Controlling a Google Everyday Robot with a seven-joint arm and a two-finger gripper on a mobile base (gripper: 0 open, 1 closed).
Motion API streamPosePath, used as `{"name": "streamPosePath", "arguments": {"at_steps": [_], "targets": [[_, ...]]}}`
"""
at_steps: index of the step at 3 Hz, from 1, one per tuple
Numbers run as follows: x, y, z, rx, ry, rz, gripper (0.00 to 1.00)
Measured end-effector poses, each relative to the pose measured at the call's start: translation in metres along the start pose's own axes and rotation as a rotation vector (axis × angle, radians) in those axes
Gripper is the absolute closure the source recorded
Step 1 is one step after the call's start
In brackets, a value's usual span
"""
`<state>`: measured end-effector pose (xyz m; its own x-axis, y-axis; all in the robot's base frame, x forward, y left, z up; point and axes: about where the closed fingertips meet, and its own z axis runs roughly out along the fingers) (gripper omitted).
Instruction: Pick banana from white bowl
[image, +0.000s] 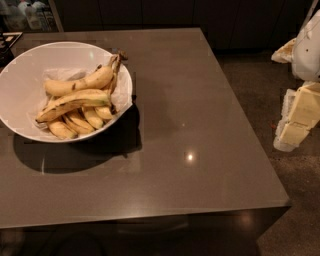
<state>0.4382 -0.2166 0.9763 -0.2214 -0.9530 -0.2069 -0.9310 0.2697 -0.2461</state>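
The white bowl (22, 65) stands at the left of the grey table. It holds a bunch of bananas on white paper. The banana (74, 103), long and slim with dark bruised streaks, lies across the middle of the bunch. A plumper, cleaner banana (80, 82) lies just behind it, and short stubby ones (75, 122) lie in front. The gripper (295, 125) hangs at the far right of the view, beyond the table's right edge and far from the bowl, holding nothing that I can see.
The grey table (200, 125) stretches to the right and front of the bowl. Its right edge drops to a dark speckled floor (250, 85). Dark cabinets (150, 12) run along the back. Bottles (27, 12) stand at the far left corner.
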Motion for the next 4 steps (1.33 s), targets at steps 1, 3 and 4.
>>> {"name": "streamPosePath", "arguments": {"at_steps": [1, 3, 4], "targets": [[0.0, 0.0, 0.0, 0.0, 0.0, 0.0, 0.0], [-0.057, 0.007, -0.004, 0.014, 0.079, -0.076, 0.0], [-0.093, 0.014, 0.009, -0.029, 0.134, -0.172, 0.0]]}}
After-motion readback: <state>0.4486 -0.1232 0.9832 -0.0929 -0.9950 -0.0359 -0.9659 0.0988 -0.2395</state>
